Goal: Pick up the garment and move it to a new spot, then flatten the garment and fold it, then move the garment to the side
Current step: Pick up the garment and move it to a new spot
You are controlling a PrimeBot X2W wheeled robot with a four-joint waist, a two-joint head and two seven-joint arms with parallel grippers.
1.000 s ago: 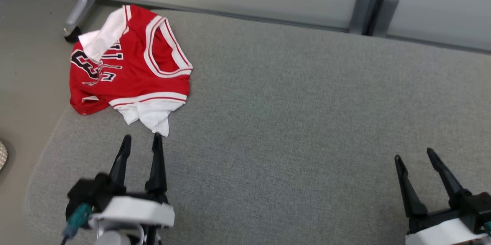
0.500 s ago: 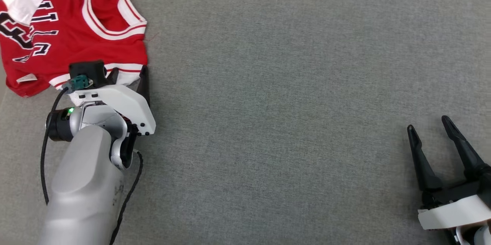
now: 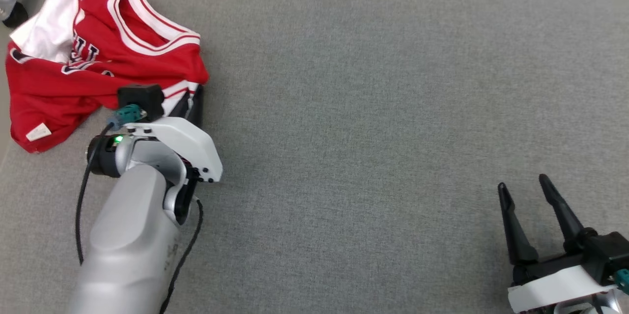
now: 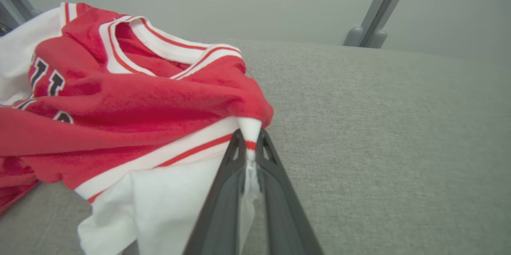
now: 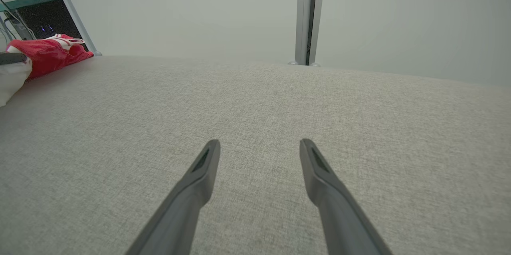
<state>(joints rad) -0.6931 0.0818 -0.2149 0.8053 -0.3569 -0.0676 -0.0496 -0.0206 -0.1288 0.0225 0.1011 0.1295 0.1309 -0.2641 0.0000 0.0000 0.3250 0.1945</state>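
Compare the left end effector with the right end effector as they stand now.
The left end effector is shut on the garment's white-and-red edge; the right end effector is open and holds nothing. The left one is at the garment's near corner; the right one is far off, over the bare grey surface. Both have two long dark fingers.

- Black, white-edged block lettering (image 3: 84,54) is noted on the red garment (image 3: 54,89) in the head view; it is creased, and only strokes resembling "ULL" are made out.
- In the left wrist view the same lettering is folded and cannot be read.
- A small white tag (image 3: 38,132) is recorded at the garment's hem; no print can be read.
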